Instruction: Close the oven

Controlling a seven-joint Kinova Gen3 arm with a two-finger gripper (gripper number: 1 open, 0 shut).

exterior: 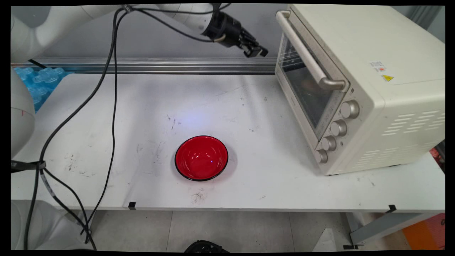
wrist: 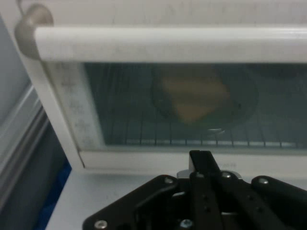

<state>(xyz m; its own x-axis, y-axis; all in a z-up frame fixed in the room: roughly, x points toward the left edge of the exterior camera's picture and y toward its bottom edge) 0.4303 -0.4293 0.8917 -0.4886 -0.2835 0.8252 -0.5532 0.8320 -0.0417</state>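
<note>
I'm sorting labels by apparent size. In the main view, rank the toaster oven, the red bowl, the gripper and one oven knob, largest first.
1. Toaster oven
2. Red bowl
3. Gripper, though it hangs nearer the back wall, so its rank under the bowl is unsure
4. Oven knob

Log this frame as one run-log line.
pincer: shut, empty, raised facing oven door | oven: door closed, handle ahead of pincer, brownish item inside on rack | red bowl: empty, mid-table, apart from pincer
</note>
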